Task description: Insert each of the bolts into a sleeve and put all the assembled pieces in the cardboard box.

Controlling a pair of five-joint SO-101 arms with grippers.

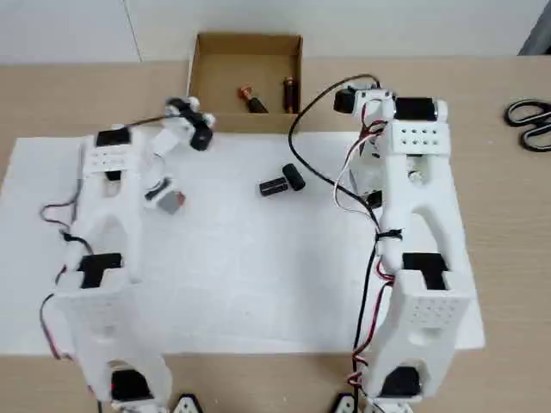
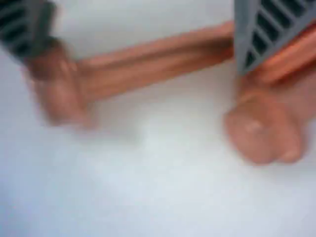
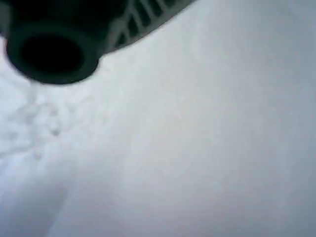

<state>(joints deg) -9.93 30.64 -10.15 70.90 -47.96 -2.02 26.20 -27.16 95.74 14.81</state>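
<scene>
two arms at a wooden table (image 1: 52, 95), over a white mat (image 1: 258, 284): the cardboard box (image 1: 200, 60) stands at the mat's far edge between my arms, with two assembled pieces (image 1: 255, 101) already lying inside.

my left gripper (image 2: 145, 54) hangs low over the mat, jaws spread wide and grasping nothing that i can make out. a copper bolt (image 2: 163, 57) lies between them, and its long axis runs from one jaw towards the other. so the bolt points along my closing line, not across it. by my reckoning, the wrist must turn before these jaws can take the shank from the sides. a second bolt (image 2: 261, 131) lies just beside it, under one jaw.

my right gripper (image 3: 128, 22) has a black sleeve (image 3: 49, 57) hard up against it, its open bore facing the wrist camera. whether it is clenched on that sleeve i cannot tell.

two loose sleeves (image 1: 274, 186) lie touching mid-mat, somewhat nearer my right arm. the left arm is plainly the nearer one for the bolts.
</scene>
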